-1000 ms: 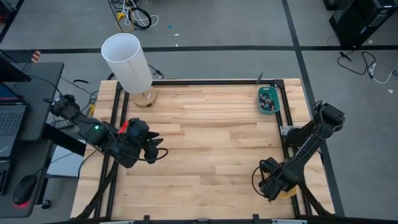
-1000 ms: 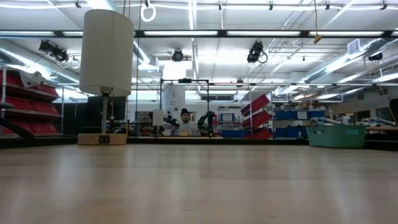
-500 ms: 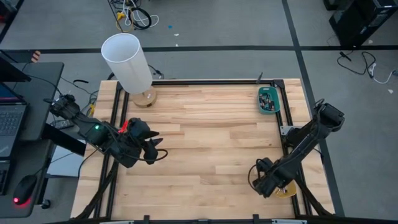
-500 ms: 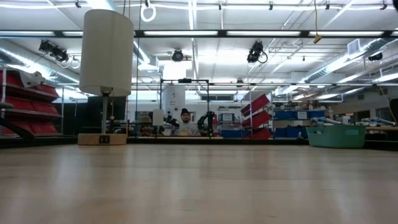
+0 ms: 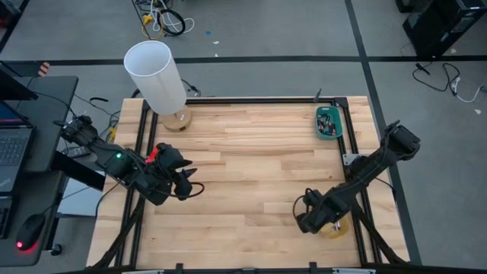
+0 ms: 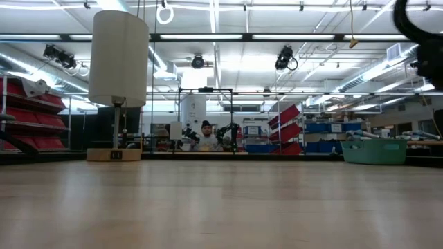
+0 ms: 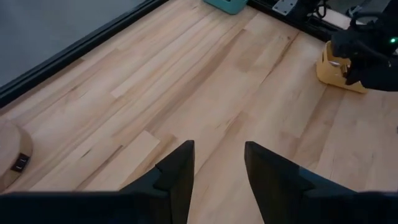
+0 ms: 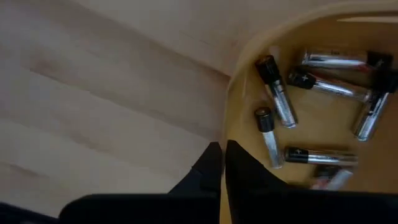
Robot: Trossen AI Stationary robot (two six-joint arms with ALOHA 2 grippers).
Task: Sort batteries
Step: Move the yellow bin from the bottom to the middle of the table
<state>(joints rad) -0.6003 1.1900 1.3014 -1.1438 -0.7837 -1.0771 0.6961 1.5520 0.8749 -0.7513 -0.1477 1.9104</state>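
Several batteries (image 8: 280, 106), silvery with dark ends, lie loose in the small yellow tray (image 5: 335, 228) near the table's near right corner. My right gripper (image 8: 222, 152) is shut at this tray's left rim; in the high view it (image 5: 307, 221) stands just left of the tray. A teal tray (image 5: 329, 122) with more small cells sits at the far right. My left gripper (image 7: 217, 149) hangs open over the table's left side (image 5: 194, 185), with nothing between its fingers. My right gripper has the yellow tray's rim (image 8: 227, 124) on its left side between its two shut fingers, one finger inside the wall and one outside. The fingers come from above, pointing down. The tray's bottom rests on the table.
A lamp with a white shade (image 5: 158, 76) stands on a round wooden base at the far left corner. A black frame rail (image 5: 251, 99) runs along the table's edges. Bare wood lies between the two arms.
My right gripper has shut and gone toward the table's left edge. The yellow tray has slid along the table with it, leftward from the right rail. My left arm has kept still.
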